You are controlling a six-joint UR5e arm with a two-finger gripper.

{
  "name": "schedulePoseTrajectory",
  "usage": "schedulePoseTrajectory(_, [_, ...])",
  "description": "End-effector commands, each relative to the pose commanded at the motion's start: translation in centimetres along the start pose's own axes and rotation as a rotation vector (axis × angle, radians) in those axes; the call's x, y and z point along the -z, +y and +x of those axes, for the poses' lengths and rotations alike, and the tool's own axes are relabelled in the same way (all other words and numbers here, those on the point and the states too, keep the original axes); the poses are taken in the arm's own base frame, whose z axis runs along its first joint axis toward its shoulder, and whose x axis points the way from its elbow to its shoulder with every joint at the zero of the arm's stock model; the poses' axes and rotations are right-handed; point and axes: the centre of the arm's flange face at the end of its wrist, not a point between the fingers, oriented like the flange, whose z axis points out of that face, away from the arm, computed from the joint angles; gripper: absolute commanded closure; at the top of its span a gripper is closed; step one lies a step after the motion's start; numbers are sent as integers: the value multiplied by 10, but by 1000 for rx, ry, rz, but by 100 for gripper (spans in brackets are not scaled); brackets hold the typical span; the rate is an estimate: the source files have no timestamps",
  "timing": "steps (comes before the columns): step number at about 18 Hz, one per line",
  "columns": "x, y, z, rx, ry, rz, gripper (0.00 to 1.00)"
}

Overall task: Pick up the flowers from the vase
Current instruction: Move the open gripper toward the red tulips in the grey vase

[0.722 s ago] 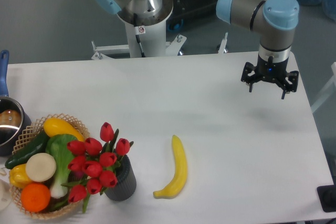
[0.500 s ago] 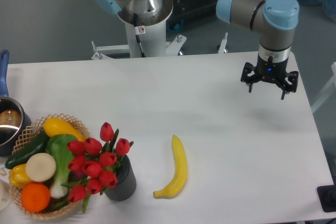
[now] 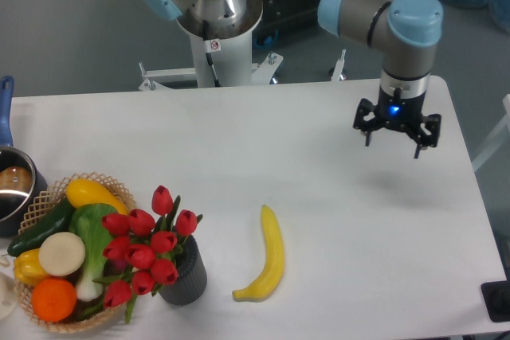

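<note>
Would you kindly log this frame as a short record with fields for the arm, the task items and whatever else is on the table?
pincer: open, empty, above the table's far right part
flowers: red tulips standing in the vase, untouched
vase: dark grey, ribbed, upright near the front edge
banana: lying flat to the right of the vase, apart from it
basket: wicker, left of the vase, filled with vegetables and fruit
pot: steel, blue handle, at the left edge
table: white

A white table [image 3: 239,141] stands on a grey floor [image 3: 72,29].
</note>
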Motion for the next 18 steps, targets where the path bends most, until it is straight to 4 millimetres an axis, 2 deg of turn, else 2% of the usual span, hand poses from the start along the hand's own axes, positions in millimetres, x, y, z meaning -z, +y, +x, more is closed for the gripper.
schedulePoseTrajectory(3, [16,-22,24,-46,11,82,0])
schedulePoseTrajectory(5, [41,-32,36,-59,-6,142,0])
schedulePoseTrajectory(8, [52,-48,57,-87,31,249,0])
schedulePoseTrajectory(12, [56,-48,77,-88,61,305,0])
schedulePoseTrajectory(18, [49,-89,105,-60,263,583,0])
